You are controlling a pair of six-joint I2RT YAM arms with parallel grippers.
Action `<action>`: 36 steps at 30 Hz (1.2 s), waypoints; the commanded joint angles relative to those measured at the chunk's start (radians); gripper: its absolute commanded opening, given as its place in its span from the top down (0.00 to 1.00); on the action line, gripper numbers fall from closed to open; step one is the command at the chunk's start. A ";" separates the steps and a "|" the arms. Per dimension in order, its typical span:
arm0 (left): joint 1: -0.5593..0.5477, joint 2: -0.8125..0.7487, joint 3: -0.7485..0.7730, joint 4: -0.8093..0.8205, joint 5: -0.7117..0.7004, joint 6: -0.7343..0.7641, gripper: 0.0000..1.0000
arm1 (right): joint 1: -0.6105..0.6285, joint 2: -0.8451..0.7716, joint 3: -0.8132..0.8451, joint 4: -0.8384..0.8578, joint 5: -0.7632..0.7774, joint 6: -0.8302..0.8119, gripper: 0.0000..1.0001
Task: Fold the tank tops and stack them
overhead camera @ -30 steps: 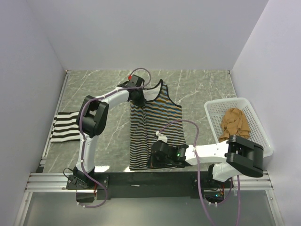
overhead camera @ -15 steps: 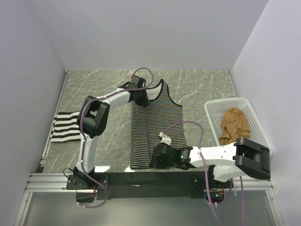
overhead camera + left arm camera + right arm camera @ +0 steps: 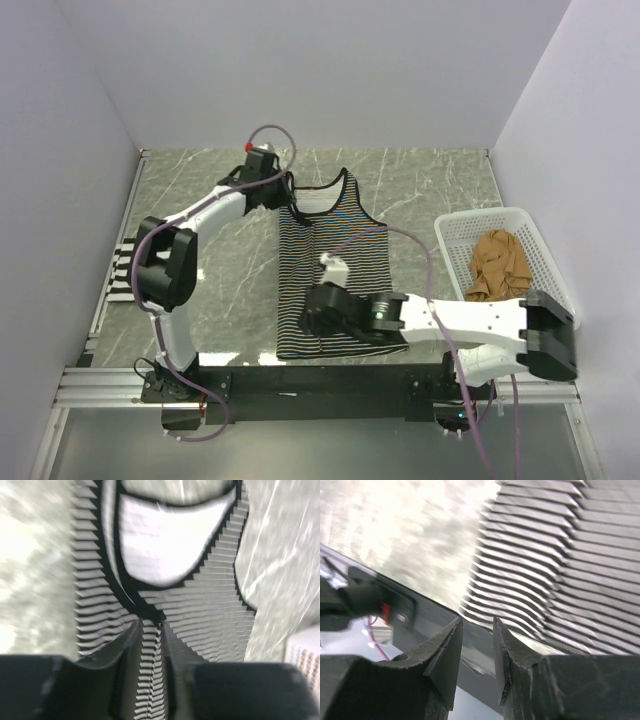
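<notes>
You're seeing a long tank top (image 3: 335, 270) in thin dark stripes with black trim on the grey-green marbled table (image 3: 430, 185), a bold black-and-white striped top (image 3: 122, 275), a plain tan-brown top (image 3: 497, 262) in the white mesh basket (image 3: 480, 215), and white-and-black arms (image 3: 470, 320) over it all.

Overhead camera looks down from behind; both wrist cameras sit close over the thin-striped tank top (image 3: 300, 270).

Left claw (image 3: 150, 630), right claw (image 3: 477, 625) ajar
</notes>
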 commanded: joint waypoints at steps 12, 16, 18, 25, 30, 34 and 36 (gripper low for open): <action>0.049 0.162 0.047 0.017 0.026 0.034 0.87 | -0.021 0.401 0.153 -0.023 0.044 -0.203 0.64; 0.051 0.210 0.079 -0.020 -0.008 0.048 0.89 | 0.006 0.407 0.058 -0.008 0.021 -0.148 0.66; 0.052 0.237 0.086 -0.032 -0.028 0.042 0.90 | 0.029 0.412 0.042 0.015 0.001 -0.134 0.68; 0.072 0.296 0.163 -0.098 -0.105 0.045 0.92 | 0.083 0.514 0.120 0.064 -0.106 -0.155 0.72; 0.115 0.360 0.250 -0.138 -0.087 0.068 0.94 | 0.060 0.588 0.277 0.100 -0.160 -0.212 0.72; 0.129 0.377 0.356 -0.138 -0.050 0.111 0.89 | 0.002 0.668 0.415 0.106 -0.176 -0.244 0.72; 0.135 0.360 0.384 -0.119 -0.005 0.125 0.84 | -0.036 0.672 0.430 0.116 -0.177 -0.252 0.72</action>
